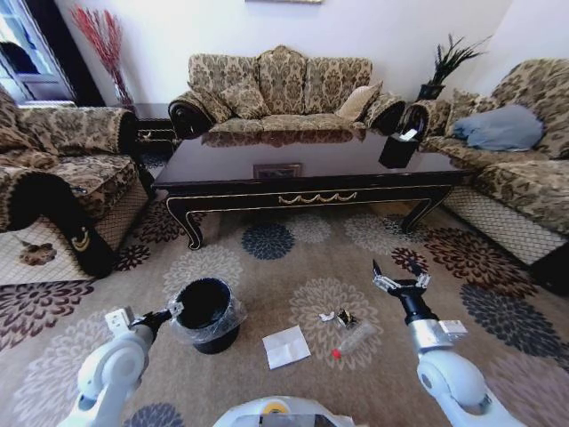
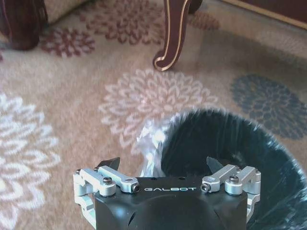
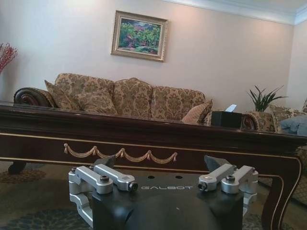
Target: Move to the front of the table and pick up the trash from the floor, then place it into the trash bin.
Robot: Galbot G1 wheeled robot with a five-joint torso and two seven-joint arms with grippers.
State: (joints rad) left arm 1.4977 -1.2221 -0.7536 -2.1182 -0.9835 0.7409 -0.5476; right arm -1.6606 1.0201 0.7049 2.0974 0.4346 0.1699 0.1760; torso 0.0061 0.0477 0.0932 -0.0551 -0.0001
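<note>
The dark glossy table [image 1: 302, 182] with its gold rail ornament stands across the rug ahead of me. On the floor in front of it lies the trash: a flat white paper sheet [image 1: 286, 346], small white and dark scraps [image 1: 340, 318] and a red bit [image 1: 336, 353]. The black trash bin [image 1: 206, 313] with its crinkly liner stands left of the paper. My left gripper [image 1: 169, 313] hovers open at the bin's left rim; the left wrist view shows the gripper [image 2: 163, 165] just above the bin [image 2: 230, 158]. My right gripper [image 1: 402, 280] is open and held above the floor right of the scraps, facing the table [image 3: 144, 134].
Patterned sofas stand on the left [image 1: 62, 169], behind the table [image 1: 280, 89] and on the right [image 1: 516, 151]. A dark tissue box [image 1: 399, 147] sits on the table's right end. A curved table leg [image 2: 172, 33] rises beyond the bin. Flowered rug [image 1: 267, 267] covers the floor.
</note>
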